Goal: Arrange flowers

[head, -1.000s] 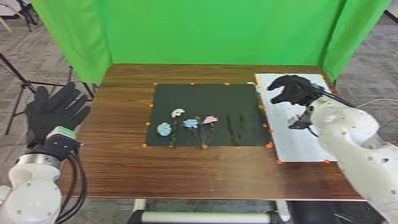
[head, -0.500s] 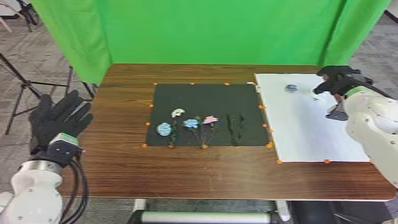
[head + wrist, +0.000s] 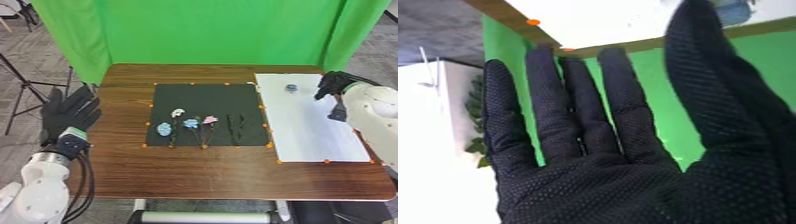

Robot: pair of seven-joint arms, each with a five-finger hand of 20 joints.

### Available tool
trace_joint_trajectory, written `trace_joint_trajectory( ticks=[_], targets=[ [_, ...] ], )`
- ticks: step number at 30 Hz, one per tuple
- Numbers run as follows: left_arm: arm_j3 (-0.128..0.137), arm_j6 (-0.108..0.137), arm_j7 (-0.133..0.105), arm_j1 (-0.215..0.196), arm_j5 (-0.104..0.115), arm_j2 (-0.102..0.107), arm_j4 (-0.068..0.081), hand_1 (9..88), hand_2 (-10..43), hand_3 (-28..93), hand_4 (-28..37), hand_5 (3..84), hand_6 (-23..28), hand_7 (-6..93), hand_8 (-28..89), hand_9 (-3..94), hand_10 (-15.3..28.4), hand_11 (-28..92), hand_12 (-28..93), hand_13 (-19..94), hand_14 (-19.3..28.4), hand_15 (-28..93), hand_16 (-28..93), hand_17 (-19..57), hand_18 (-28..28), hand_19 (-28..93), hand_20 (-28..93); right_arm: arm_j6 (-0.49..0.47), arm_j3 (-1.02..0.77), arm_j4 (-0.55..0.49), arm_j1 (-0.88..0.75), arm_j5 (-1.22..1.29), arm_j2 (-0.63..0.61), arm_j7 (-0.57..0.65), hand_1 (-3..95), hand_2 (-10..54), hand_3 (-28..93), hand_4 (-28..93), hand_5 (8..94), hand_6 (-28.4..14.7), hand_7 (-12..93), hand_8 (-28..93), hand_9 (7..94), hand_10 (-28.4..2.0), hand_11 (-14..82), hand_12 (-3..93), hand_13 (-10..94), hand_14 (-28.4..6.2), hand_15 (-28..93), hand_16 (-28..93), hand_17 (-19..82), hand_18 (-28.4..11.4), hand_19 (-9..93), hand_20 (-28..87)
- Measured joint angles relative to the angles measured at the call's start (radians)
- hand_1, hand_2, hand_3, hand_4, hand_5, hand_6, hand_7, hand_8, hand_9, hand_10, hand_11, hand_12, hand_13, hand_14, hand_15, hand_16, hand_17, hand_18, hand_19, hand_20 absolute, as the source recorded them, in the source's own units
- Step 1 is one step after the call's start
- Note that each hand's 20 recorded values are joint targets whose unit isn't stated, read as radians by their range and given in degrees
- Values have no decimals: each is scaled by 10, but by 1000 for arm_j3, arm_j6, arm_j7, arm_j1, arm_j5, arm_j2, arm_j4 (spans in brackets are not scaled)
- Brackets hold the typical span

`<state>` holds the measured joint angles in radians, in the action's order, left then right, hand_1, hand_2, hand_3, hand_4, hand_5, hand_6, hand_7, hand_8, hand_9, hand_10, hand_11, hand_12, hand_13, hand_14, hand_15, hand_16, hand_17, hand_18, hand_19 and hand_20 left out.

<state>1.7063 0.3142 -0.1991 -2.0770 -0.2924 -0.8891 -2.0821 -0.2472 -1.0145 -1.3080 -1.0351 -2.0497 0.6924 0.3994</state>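
In the head view, several flowers lie on the black mat: a light-blue one, a white one, a blue one and a pink one. Dark green stems lie to their right. A small grey-blue flower is at the back of the white sheet, and looks blue in the right wrist view. My right hand is over the sheet's right edge, apart from that flower; its fingers are straight. My open left hand is off the table's left side.
A white sheet lies right of the mat on the brown table. Orange markers line both. Green cloth hangs behind the table. A tripod stands at the far left.
My right hand has moved right, away from the middle of the white sheet, uncovering the small grey-blue flower. My left hand has shifted slightly to the right.
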Motion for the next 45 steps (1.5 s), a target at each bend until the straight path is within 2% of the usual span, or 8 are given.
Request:
trace_joint_trajectory(
  ticks=[8,11,16,22,27,35,42,45],
  targets=[
    [-39,-14,20,90,-3,42,43,244,129,693,-283,369,78,147,-106,266,134,184,82,152,140,337,-103,-75,125,283,79,-44,53,24,-5,-27,2,-4,507,-95,702,-283,550,55,329,-214,585,-58,174,113,567,-53,377,143,214,-163,577,275],
    [-44,-17,20,114,-4,49,44,244,129,693,-283,369,78,146,-106,265,134,184,82,151,141,335,-103,-75,125,283,79,33,70,27,-6,-42,3,-3,597,-95,568,-283,627,62,424,-116,717,-51,126,208,645,-24,345,318,229,-161,602,307],
    [-47,-20,20,124,-7,50,44,243,128,694,-283,368,78,143,-106,265,135,182,82,150,141,334,-102,-75,124,282,79,185,89,28,-34,-63,5,-1,595,-95,586,-283,734,62,457,-38,860,-52,69,333,716,-23,416,380,253,-174,662,354],
    [-45,-25,21,120,-11,49,43,237,128,686,-283,324,61,123,-105,254,131,165,76,139,130,300,-107,-76,124,278,78,256,86,-25,-90,-138,3,17,578,-95,628,-283,755,51,439,-18,873,-62,69,345,725,-26,424,382,260,-181,674,366],
    [-26,-30,32,112,-13,49,43,234,131,684,-283,288,46,126,-104,252,127,162,76,137,130,292,-101,-75,124,275,78,257,-26,-181,-202,-205,33,18,576,-95,641,-283,761,44,425,-3,873,-65,67,346,724,-30,421,388,259,-186,676,369],
    [-3,-27,31,82,-14,49,36,237,129,692,-283,290,50,130,-107,256,128,168,80,141,134,302,-94,-75,125,275,79,264,19,-400,-192,-201,112,-38,560,-95,669,-283,753,40,420,10,866,-66,65,348,716,-35,424,390,253,-191,677,369],
    [-40,39,6,98,-13,49,36,240,129,696,-283,285,47,137,-111,269,118,182,79,141,132,307,-98,-75,125,278,80,246,35,-410,-175,-190,250,-65,562,-95,668,-283,751,36,419,9,863,-70,66,349,712,-36,430,384,250,-193,677,369],
    [-52,45,5,102,-37,50,37,241,129,697,-283,285,47,140,-113,270,116,183,76,137,132,303,-99,-75,124,278,80,236,54,-407,-182,-196,277,-65,562,-95,668,-283,749,35,419,7,858,-70,63,346,710,-34,430,384,250,-193,678,370]
  ],
)
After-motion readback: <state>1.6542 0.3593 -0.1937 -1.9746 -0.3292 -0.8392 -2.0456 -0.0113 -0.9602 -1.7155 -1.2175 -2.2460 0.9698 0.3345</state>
